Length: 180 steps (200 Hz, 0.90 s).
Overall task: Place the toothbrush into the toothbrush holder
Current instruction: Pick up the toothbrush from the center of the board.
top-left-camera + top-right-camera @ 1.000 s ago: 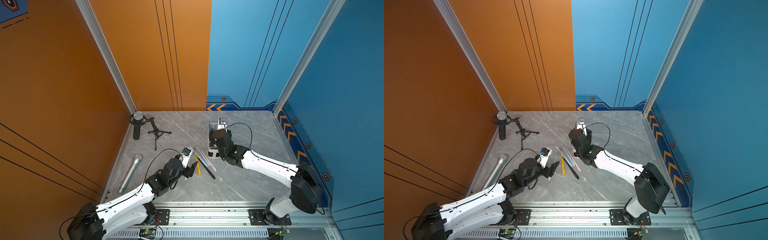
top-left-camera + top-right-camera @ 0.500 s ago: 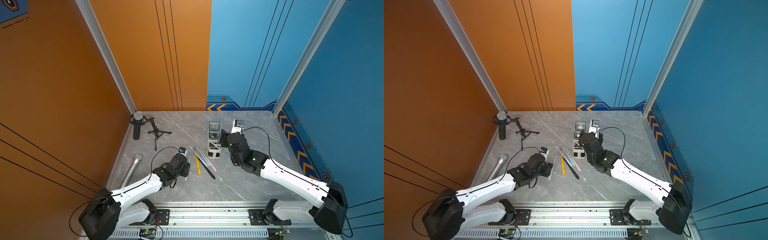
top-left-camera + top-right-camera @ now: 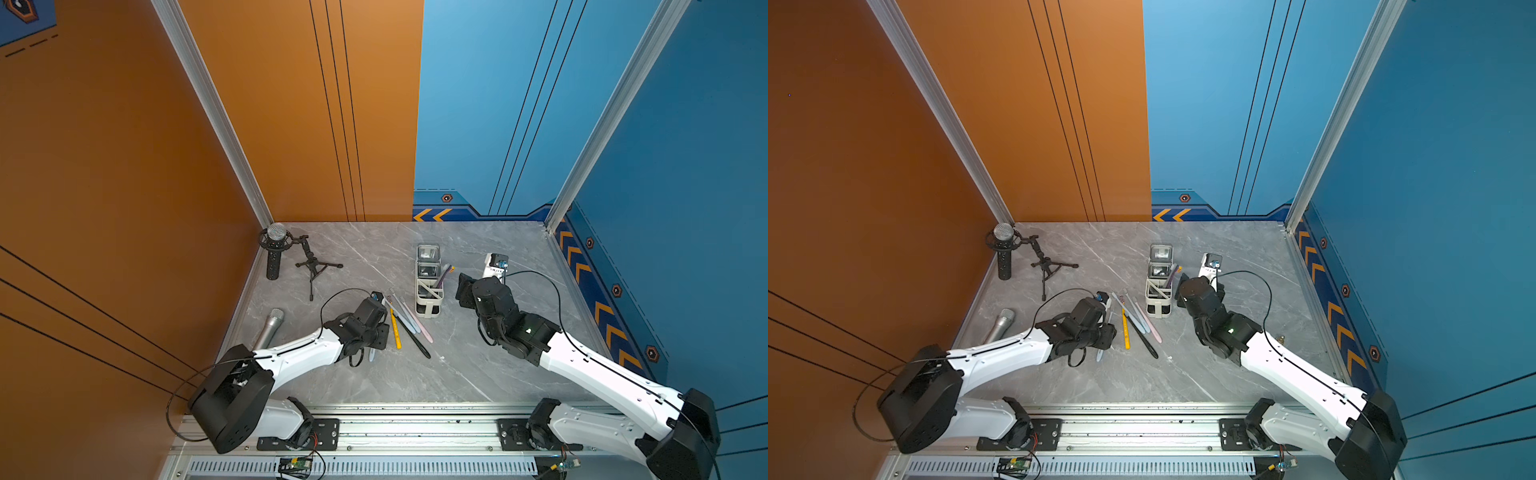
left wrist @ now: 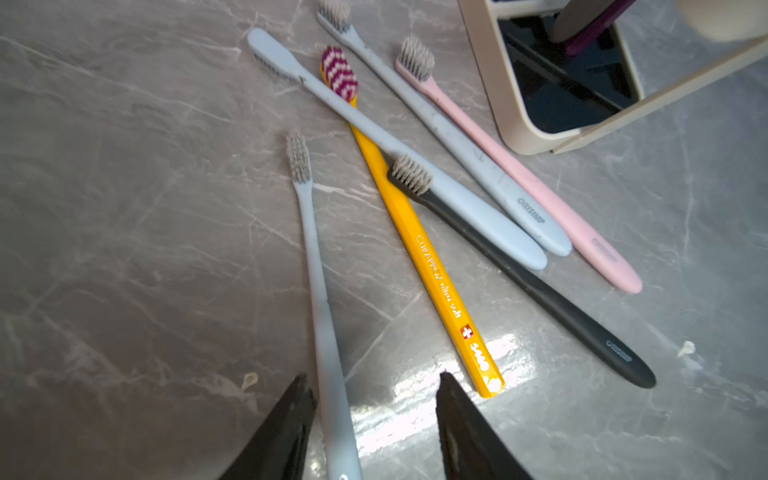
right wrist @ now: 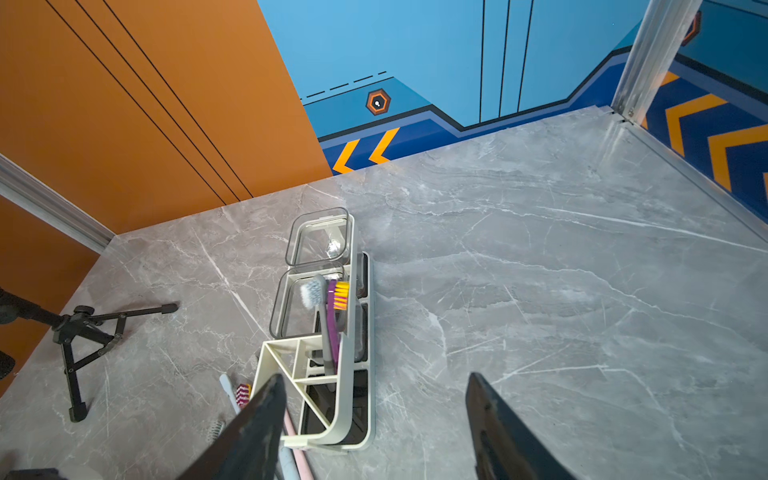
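Note:
Several toothbrushes lie loose on the grey marble table. A pale blue-grey toothbrush (image 4: 320,291) lies apart from the pile, and its handle passes between the fingers of my left gripper (image 4: 372,377). The gripper is open: one finger touches the handle, the other stands clear of it. Its handle end pokes out under my left wrist (image 3: 371,353). The white toothbrush holder (image 3: 430,291) (image 5: 351,374) stands upright with a grey brush (image 5: 322,307) and a purple one (image 5: 334,320) in it. My right gripper (image 5: 375,377) hangs open and empty just right of the holder.
The pile next to the holder includes a yellow brush (image 4: 432,257), a black one (image 4: 540,299) and a pink one (image 4: 519,174). A microphone on a tripod (image 3: 313,268) stands at the back left. A silver microphone (image 3: 270,328) lies by the left wall.
My left gripper has come down over the pale blue-grey toothbrush and its jaws have narrowed. My right arm has drawn back from above the holder to its right side.

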Motion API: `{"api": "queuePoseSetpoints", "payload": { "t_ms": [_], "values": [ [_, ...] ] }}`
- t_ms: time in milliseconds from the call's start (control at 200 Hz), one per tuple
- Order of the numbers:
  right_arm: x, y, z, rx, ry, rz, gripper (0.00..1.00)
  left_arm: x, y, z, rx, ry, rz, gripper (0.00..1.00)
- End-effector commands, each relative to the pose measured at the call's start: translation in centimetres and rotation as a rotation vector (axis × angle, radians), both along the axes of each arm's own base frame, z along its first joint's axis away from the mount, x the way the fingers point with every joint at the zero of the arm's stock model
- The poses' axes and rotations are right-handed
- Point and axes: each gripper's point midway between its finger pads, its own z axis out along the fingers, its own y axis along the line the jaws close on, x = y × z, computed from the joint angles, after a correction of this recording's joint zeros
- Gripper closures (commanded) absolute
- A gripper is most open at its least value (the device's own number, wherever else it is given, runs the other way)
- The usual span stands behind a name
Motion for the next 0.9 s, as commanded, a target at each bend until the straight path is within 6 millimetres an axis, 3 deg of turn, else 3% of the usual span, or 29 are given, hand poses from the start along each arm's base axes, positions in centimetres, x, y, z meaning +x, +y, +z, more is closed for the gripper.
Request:
{"api": "queuePoseSetpoints", "payload": {
  "t_ms": [0, 300, 505, 515, 741, 896],
  "values": [
    [-0.7, -0.7, -0.9, 0.025, 0.030, -0.004, 0.31, -0.4, 0.2, -0.7, 0.006, 0.071, 0.020, 0.51],
    [-1.5, -2.1, -1.5, 0.049, 0.027, -0.025, 0.31, -0.7, 1.0, -2.0, 0.074, 0.129, 0.042, 0.52],
    [-1.9, -2.1, -1.9, 0.069, 0.040, -0.003, 0.31, -1.0, 1.6, -3.4, 0.139, 0.177, 0.049, 0.60],
    [-1.6, -2.8, -2.0, 0.072, 0.040, -0.025, 0.31, -1.1, 1.6, -3.5, 0.141, 0.180, 0.049, 0.60],
    [-1.7, -3.6, -2.1, 0.100, 0.042, -0.030, 0.31, -1.4, 2.1, -4.1, 0.172, 0.208, 0.050, 0.54],
    [-1.6, -4.0, -2.5, 0.110, 0.055, -0.030, 0.30, -1.7, 3.1, -4.6, 0.256, 0.238, 0.049, 0.63]
  ]
}}
